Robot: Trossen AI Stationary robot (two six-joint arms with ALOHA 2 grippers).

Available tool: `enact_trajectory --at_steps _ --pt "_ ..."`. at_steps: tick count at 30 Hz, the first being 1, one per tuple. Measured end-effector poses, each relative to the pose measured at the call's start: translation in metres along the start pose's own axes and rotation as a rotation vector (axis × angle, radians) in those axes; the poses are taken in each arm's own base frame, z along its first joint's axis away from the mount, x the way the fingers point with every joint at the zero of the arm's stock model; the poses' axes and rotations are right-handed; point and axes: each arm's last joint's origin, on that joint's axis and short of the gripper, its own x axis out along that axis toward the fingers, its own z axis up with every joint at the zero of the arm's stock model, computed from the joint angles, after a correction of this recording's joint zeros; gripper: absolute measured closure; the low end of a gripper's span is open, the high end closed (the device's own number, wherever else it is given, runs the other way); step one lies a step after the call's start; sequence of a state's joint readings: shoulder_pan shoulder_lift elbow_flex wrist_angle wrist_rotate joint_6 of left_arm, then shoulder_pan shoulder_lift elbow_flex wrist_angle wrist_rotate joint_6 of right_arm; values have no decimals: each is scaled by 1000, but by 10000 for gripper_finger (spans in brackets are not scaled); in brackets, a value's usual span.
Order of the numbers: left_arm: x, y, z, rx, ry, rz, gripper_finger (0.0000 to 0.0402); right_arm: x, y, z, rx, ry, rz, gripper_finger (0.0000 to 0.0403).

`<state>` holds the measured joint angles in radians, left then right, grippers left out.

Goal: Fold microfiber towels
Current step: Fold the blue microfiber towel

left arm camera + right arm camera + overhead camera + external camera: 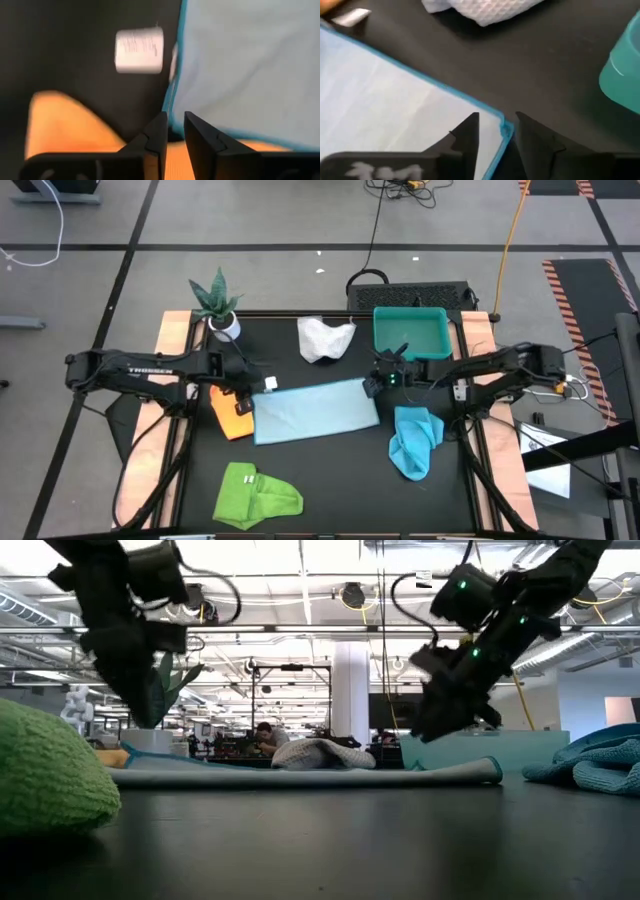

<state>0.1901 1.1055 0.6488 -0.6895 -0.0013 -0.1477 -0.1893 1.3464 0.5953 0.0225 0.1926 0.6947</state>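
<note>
Both arms reach in from the table's opposite sides toward its middle, wrists angled downward. The left gripper [174, 131] shows its fingers slightly parted with a narrow gap. The right gripper [497, 132] holds its fingers wider apart.

Grey tiled floor [250, 215] around the table; beyond, a white column [352, 690], possibly an open workshop.

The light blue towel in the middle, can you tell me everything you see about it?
The light blue towel is a soft cloth with a darker blue stitched edge, lying flat as a wide rectangle on the black table. Its left end overlaps the orange towel. The left gripper and right gripper hover over its far corners, jaws slightly apart.
</note>
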Motion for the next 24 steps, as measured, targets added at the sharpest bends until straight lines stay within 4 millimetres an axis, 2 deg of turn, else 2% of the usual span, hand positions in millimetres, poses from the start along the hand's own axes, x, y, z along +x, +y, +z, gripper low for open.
enact_trajectory --at_steps 2,5,8,11,17,20,24 --pt "-5 -3 9 30 -88 -34 338 -7 11 -3 -10 14 93 279" --pt "-2 -9 19 106 -197 -111 361 -15 33 -24 -14 77 173 305" --pt "17 -12 20 148 -176 -176 394 -22 52 -49 -4 86 182 375" --pt "37 -13 18 192 -97 -193 397 -23 62 -68 44 66 147 394" --pt "74 -13 14 260 46 -206 399 -5 58 -88 84 85 30 402" --pt "81 -13 14 260 65 -205 400 4 53 -93 70 141 -8 402" --pt "82 -22 15 254 50 -235 400 9 44 -89 54 163 -72 403"
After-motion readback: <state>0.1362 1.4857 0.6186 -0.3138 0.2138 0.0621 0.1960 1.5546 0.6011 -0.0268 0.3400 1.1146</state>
